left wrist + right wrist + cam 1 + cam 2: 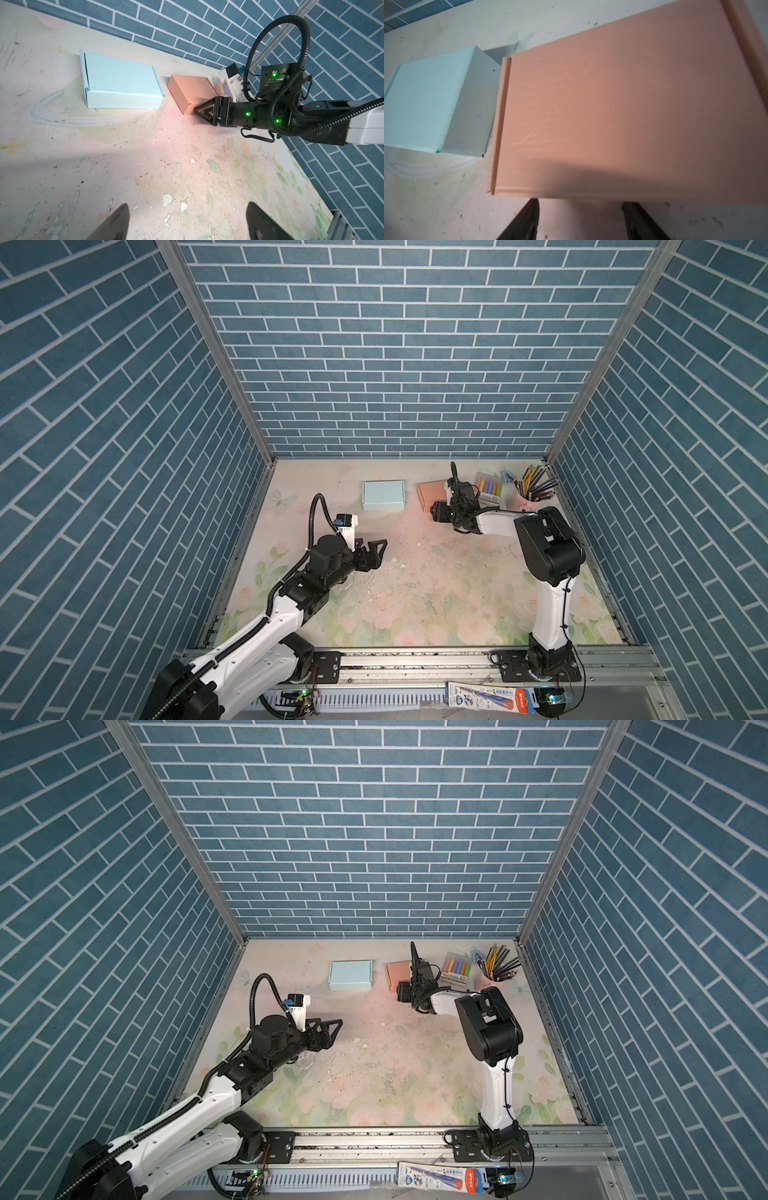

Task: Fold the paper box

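Pink paper box (612,104) closed, far across desk (415,593), just beside blue box (383,495). Right pincer (581,202) part-spread, empty, at pink box's near edge; left pincer (188,204) wide, idle. Likely best: press lid (192,86) flat, squarely, without shoving box away.

The left arm (266,618) reaches from the near edge of the table (419,597) along its left side, with the left gripper (380,548) level and its jaws spread wide. The right arm (548,614) folds toward the far edge, with the right gripper (197,109) low, its jaws parted and empty.
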Available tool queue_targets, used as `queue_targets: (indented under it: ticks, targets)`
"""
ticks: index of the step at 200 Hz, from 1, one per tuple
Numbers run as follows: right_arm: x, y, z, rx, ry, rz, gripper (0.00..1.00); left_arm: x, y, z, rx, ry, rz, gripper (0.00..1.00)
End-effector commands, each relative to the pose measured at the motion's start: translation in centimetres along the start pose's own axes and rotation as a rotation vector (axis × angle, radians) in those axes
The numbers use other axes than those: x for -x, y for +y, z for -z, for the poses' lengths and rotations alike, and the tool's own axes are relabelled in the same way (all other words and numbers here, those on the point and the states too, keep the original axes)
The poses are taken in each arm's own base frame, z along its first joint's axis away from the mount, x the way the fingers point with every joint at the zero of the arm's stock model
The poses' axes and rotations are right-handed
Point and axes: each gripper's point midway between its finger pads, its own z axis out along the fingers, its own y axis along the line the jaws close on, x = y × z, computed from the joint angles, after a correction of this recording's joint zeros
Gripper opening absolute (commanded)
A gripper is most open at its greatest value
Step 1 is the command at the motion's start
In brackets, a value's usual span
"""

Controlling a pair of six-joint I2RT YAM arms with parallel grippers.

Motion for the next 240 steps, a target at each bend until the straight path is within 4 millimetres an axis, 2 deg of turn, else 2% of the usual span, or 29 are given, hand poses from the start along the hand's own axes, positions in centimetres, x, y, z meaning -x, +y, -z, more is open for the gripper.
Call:
queue_targets:
  ticks: [1,53,77,110,141,156,174,190,208,240]
  targets:
    - [0.6,0.9,-0.8,0.029,-0.015,-0.04,0.65,-0.5,1.0,0.1,0.03,0.002,0.009,0.88]
    - [0.4,1.7,-1.5,0.062,-0.017,-0.052,0.65,-1.0,1.5,0.0,0.04,0.009,0.015,0.88]
    - [0.5,2.0,-0.3,0.071,-0.031,-0.046,0.65,-1.0,1.7,0.3,0.054,0.012,0.011,0.88]
    - [1.4,2.6,3.2,0.064,-0.074,0.001,0.66,-1.0,3.2,0.7,0.135,0.012,0.007,0.88]
    - [2.1,2.5,7.9,0.035,-0.131,0.052,0.7,0.1,5.3,1.7,0.267,-0.032,-0.017,0.88]
    - [2.0,2.2,10.0,0.013,-0.15,0.087,0.74,0.7,6.4,2.2,0.335,-0.064,-0.023,0.88]
    - [2.0,1.8,12.6,-0.002,-0.198,0.124,0.84,1.1,7.4,2.6,0.396,-0.09,-0.036,0.88]
    - [1.5,0.9,14.7,-0.02,-0.236,0.149,0.91,1.6,8.0,2.9,0.432,-0.114,-0.043,0.89]
    - [0.9,-0.1,16.8,-0.035,-0.267,0.18,0.92,2.1,8.6,3.3,0.475,-0.141,-0.052,0.88]
    - [0.4,-4.1,20.2,-0.136,-0.349,0.147,0.93,3.1,10.3,4.1,0.584,-0.208,-0.113,0.88]
